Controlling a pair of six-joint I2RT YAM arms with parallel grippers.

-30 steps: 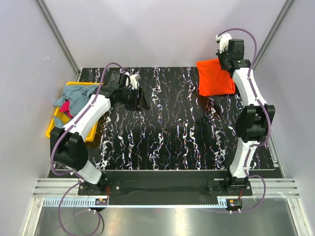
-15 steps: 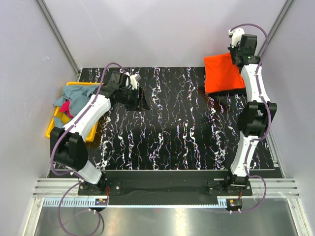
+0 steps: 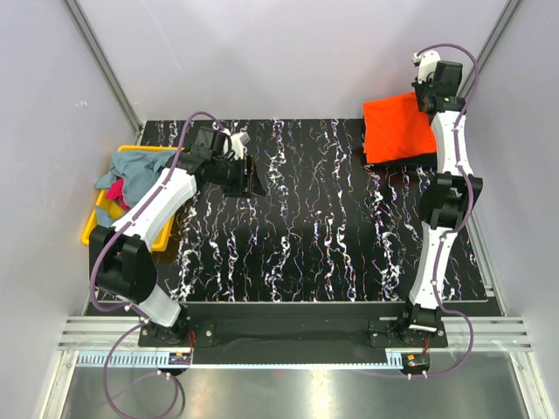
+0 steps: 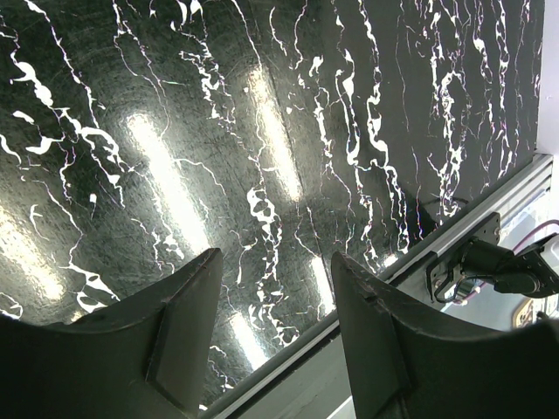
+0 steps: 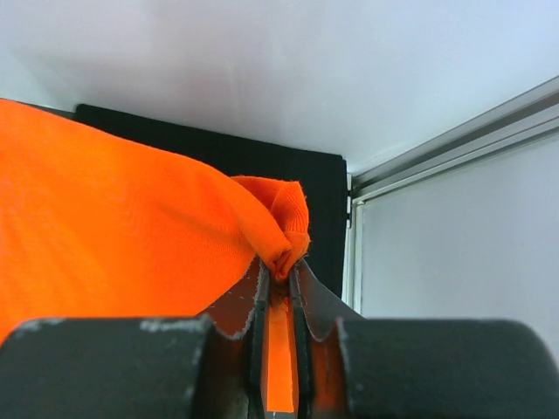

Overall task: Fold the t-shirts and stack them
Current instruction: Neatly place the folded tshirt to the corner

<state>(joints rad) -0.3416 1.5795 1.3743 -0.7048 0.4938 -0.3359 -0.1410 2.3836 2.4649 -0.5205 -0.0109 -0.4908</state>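
Table (image 3: 314, 236): dark marbled top, bare across the middle. Right arm (image 3: 447, 166) is stretched far out to the 1 o'clock corner. Left arm (image 3: 155, 205) is bent toward 10 o'clock and ends over bare table. Orange shirt (image 3: 397, 129) lies at 1 o'clock, folded to a rough rectangle and mostly flat, with its far right corner lifted. Bin (image 3: 90, 230) sits at the 9 o'clock edge, with a grey-blue shirt (image 3: 133, 168) and a magenta shirt (image 3: 117, 194) heaped in it unfolded. Right gripper (image 5: 278, 278) is clamped narrow on the lifted corner of the orange shirt, and the wrist view shows cloth bunched between its fingers. Left gripper (image 4: 275, 262) stands wide, with nothing between its fingers and only table below. Judgement: the step in hand is laying the folded orange shirt at the stacking place, and its folding appears complete. The next move calls for parting the right fingers and drawing up and away without dragging the corner or disturbing the fold. The left arm is the better placed to fetch from the bin after that. Not determinable: a plain dark band (image 3: 402, 162) along the orange shirt's near edge may be a black shirt beneath or mere shadow. The lower contents of the bin are hidden by the heap and partly by the left arm. From above, the right fingertips are masked by the wrist.
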